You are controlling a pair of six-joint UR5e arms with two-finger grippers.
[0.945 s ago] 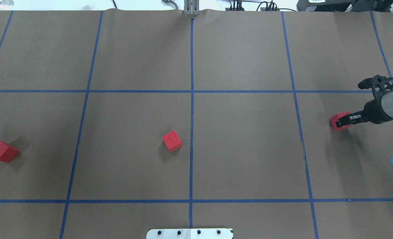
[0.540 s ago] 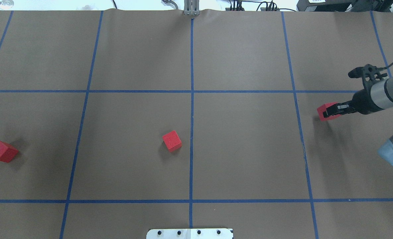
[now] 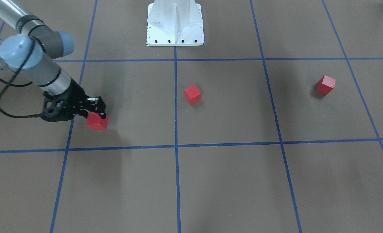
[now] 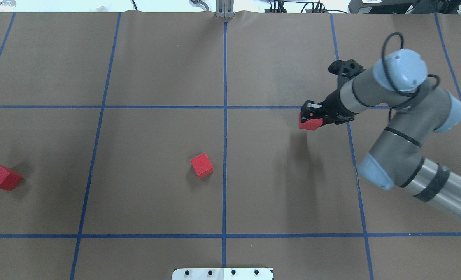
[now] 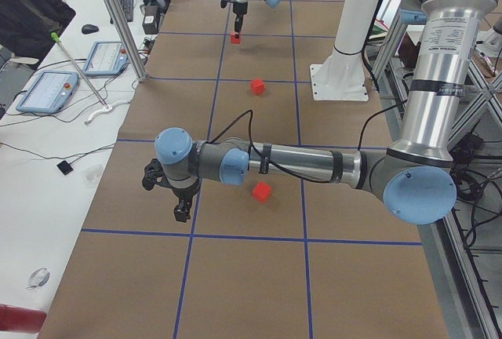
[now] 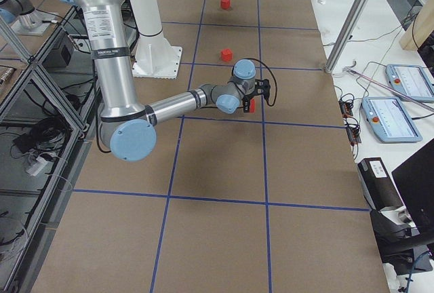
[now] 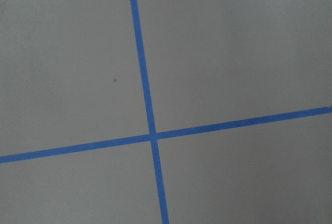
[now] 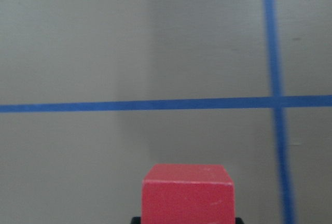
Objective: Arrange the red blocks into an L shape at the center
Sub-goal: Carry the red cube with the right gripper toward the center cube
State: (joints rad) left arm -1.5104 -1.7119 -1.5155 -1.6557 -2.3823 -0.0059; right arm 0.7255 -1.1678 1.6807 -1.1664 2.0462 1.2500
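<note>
Right end effector (image 4: 313,116) clamped on red block (image 4: 307,124), held aloft; left end effector (image 5: 181,210) open-or-closed state impossible to tell.

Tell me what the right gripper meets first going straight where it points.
Probably the bare brown floor: the right gripper, shut on a red block, seems to point downward, so the block would land there first. Height is unclear.

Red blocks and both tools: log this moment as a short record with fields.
right tool: shut on held block, raised off the floor, right of the central line
middle block: on the floor, just left of the central line, nothing touching it
far block: on the floor, far out on the robot's left
left tool: above the floor; open or shut cannot be told
L shape: not yet formed, all blocks apart
</note>
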